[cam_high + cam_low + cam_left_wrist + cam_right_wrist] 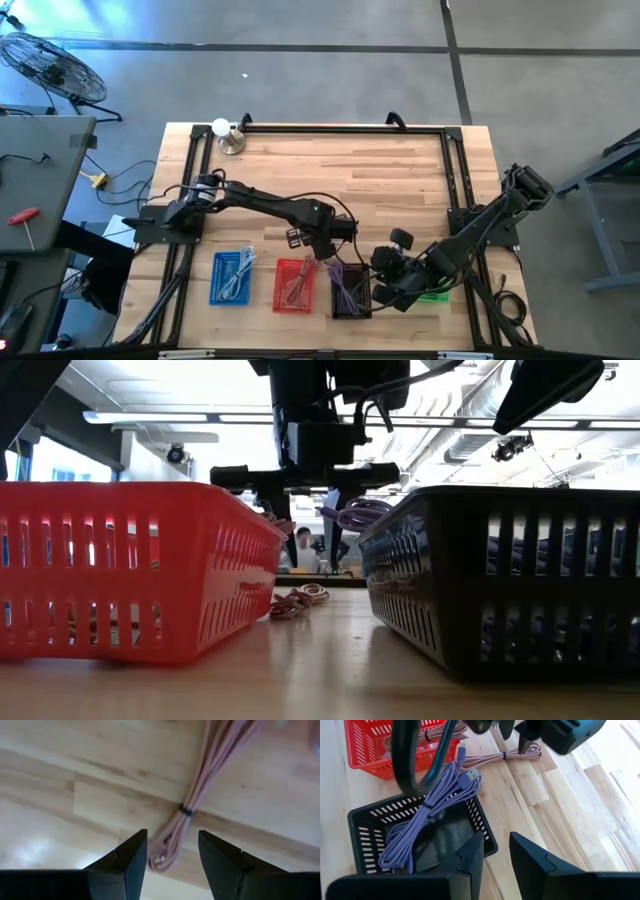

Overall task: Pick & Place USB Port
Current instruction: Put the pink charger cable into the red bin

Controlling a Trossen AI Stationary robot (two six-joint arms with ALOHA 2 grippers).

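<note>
Left wrist view: the left pincer is hovering partly open above the pink cable, lying on the surface near its front edge; descending comes next.

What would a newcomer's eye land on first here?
Probably the row of coloured baskets at the table's near edge: blue basket, red basket, black basket. A purple cable spills over the black one's rim. Next, the left tool, open, hovers over a bundled pink cable on the bare wood, while the right tool is open above the black basket.
</note>
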